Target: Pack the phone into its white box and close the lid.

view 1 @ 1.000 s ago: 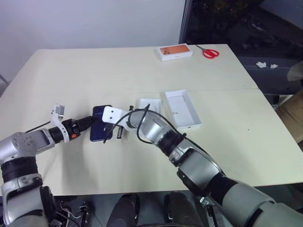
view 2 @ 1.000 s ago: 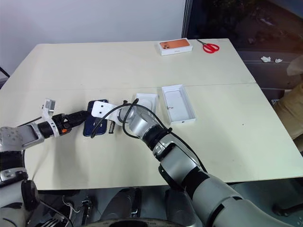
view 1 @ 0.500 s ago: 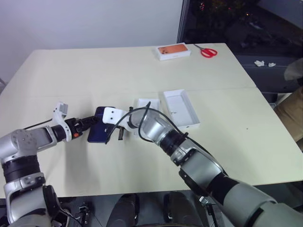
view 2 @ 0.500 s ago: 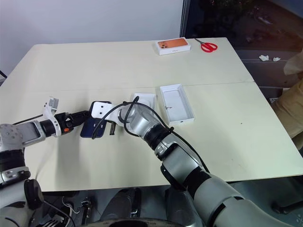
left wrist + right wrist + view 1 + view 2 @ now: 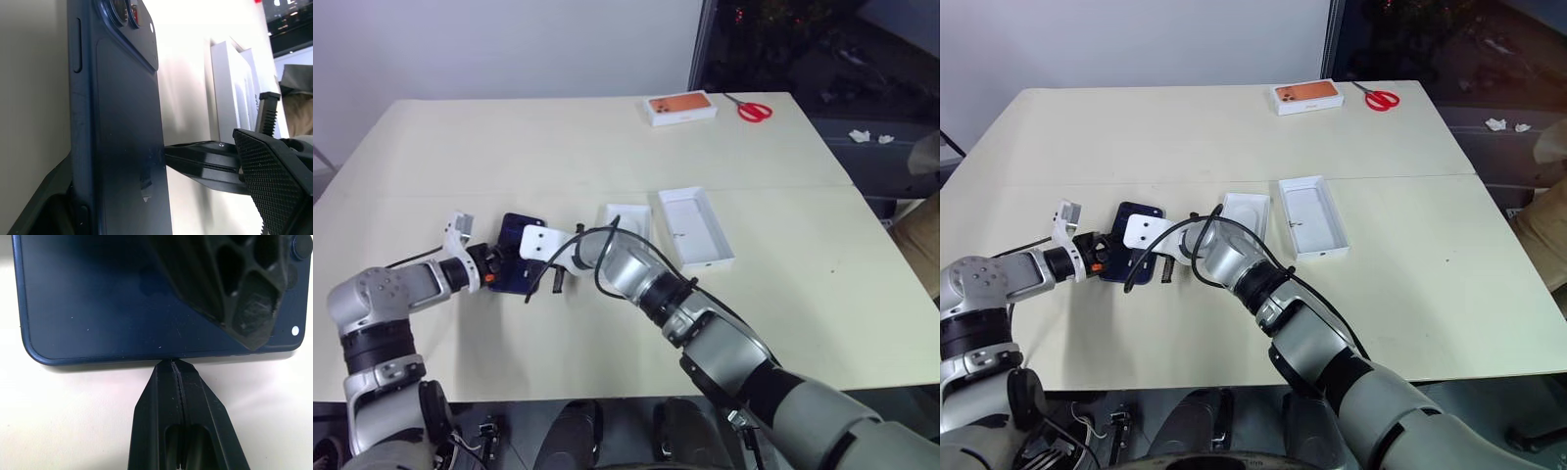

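The cream table (image 5: pixel 607 137) carried every item under inspection. My right arm (image 5: pixel 705 333) reached across it toward my left side, and my left arm (image 5: pixel 396 294) came in from the left edge; the two met at the phone. The white box (image 5: pixel 697 227) lay open and empty right of centre, its floor showing. Just beside it on its left lay a thin white tray (image 5: pixel 625 221) with a rounded recess. At the far edge sat a white box with an orange face (image 5: pixel 681 107), and red-handled scissors (image 5: pixel 752 110) lay just to its right. I could not identify the lid with confidence among these items. The phone (image 5: pixel 1131 240), dark navy and glossy, lay on the table left of the tray and well apart from the white box, with its camera cluster toward the far end. My left gripper (image 5: pixel 161 196) stood spread wide across the phone, one finger along the phone's outer edge and the other, a textured black pad (image 5: pixel 274 181), on the opposite side, apart from the phone body; I could not tell whether that amounted to a grasp. My right gripper (image 5: pixel 177 367) was clenched tight, fingers pressed together with nothing between them, tips meeting the phone's long edge at table level.
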Controlling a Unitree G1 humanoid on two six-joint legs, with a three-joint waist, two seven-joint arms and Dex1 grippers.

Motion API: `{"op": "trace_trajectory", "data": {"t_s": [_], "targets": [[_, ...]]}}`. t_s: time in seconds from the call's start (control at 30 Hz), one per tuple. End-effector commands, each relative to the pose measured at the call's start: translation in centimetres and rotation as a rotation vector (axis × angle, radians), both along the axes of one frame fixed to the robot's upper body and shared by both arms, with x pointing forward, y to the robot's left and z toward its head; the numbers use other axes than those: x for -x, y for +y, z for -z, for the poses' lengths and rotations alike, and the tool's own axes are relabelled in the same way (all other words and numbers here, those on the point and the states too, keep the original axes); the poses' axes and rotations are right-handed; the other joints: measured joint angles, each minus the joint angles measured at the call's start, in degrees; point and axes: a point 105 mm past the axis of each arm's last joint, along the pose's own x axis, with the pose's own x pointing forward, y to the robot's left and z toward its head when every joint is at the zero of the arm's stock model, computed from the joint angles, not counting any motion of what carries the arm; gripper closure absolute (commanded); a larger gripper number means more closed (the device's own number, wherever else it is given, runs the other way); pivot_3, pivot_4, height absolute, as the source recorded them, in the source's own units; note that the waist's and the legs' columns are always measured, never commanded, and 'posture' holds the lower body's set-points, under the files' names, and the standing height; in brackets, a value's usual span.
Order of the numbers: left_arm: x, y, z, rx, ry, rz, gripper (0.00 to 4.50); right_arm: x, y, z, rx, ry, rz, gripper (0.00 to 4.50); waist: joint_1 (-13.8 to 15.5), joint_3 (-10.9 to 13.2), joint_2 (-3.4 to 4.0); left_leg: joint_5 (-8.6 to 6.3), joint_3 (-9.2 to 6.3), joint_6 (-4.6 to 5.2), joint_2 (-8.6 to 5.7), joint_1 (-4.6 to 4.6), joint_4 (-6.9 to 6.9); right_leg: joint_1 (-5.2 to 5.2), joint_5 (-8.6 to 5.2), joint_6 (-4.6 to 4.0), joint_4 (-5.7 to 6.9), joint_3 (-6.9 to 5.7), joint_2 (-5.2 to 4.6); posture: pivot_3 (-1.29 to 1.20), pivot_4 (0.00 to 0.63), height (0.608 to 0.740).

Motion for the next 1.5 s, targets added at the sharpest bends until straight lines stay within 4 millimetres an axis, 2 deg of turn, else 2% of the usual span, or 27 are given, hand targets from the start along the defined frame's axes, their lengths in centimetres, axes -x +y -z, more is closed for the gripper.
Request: {"op": "trace_trajectory", "data": {"t_s": [0.03, 0.2, 0.5, 0.53, 0.63, 1.17, 1.2, 1.3, 1.5], "targets": [[1.4, -0.5, 2.2, 0.069, 0.086, 0.032, 0.41, 1.1, 1.5, -0.9, -0.049, -0.013, -0.053, 4.48, -0.1, 0.0, 0.00, 0.00, 0.00, 0.00, 0.00, 0.00, 0.00, 0.00, 0.00, 0.00, 0.00, 0.00, 0.00, 0.00, 0.150, 0.740], [2.6, 0.4, 2.3, 0.135, 0.093, 0.022, 0.41, 1.0, 1.3, -0.8, -0.047, -0.015, -0.049, 4.48, -1.1, 0.0, 0.00, 0.00, 0.00, 0.01, 0.01, -0.01, -0.05, -0.01, 0.00, 0.00, -0.01, 0.00, 0.00, 0.00, 0.150, 0.740], [3.0, 1.1, 2.8, 0.178, 0.104, -0.006, 0.41, 1.0, 1.3, -0.7, -0.044, -0.018, -0.054, 4.48, -1.2, 0.0, 0.00, -0.04, 0.00, 0.06, 0.03, 0.00, -0.10, -0.05, 0.00, 0.00, -0.02, 0.01, 0.01, 0.00, 0.150, 0.740], [3.0, 1.2, 2.9, 0.181, 0.106, -0.011, 0.96, 1.1, 1.3, -0.7, -0.043, -0.018, -0.055, 4.50, -1.2, 0.0, 0.01, -0.04, 0.00, 0.06, 0.03, 0.00, -0.10, -0.05, 0.00, 0.00, -0.02, 0.01, 0.01, 0.00, 0.150, 0.740], [3.1, 1.3, 3.1, 0.183, 0.111, -0.023, 2.18, 1.1, 1.3, -0.7, -0.044, -0.015, -0.055, 4.50, -1.2, 0.0, 0.00, -0.04, 0.00, 0.06, 0.04, -0.01, -0.11, -0.06, 0.00, 0.00, -0.02, 0.01, 0.01, 0.00, 0.150, 0.740], [3.7, 2.0, 4.5, 0.217, 0.161, -0.064, 2.18, 0.9, 1.0, -0.7, -0.045, -0.016, -0.045, 4.50, -1.2, 0.0, -0.01, -0.06, 0.00, 0.10, 0.05, 0.01, -0.13, -0.06, 0.00, 0.00, -0.03, 0.01, 0.01, 0.00, 0.150, 0.740], [3.7, 2.1, 4.6, 0.215, 0.160, -0.067, 2.75, 0.9, 1.0, -0.6, -0.044, -0.016, -0.045, 4.50, -1.2, 0.0, -0.01, -0.06, 0.00, 0.10, 0.05, 0.01, -0.13, -0.06, 0.00, 0.00, -0.02, 0.01, 0.01, 0.00, 0.150, 0.740], [3.6, 2.4, 4.7, 0.206, 0.161, -0.081, 3.99, 0.9, 1.0, -0.6, -0.044, -0.016, -0.046, 4.50, -1.2, -0.1, 0.18, -0.06, 0.00, 0.10, 0.05, 0.05, -0.15, -0.04, 0.00, 0.00, -0.02, 0.01, 0.01, 0.00, 0.150, 0.740], [3.6, 2.6, 5.0, 0.186, 0.162, -0.089, 3.99, 0.9, 1.0, -0.7, -0.045, -0.020, -0.047, 4.50, -1.2, -0.1, 0.21, 0.10, 0.08, -0.13, 0.12, 0.72, -0.87, 0.23, -0.02, -0.04, -0.10, 0.12, 0.07, 0.00, 0.150, 0.740]]}}
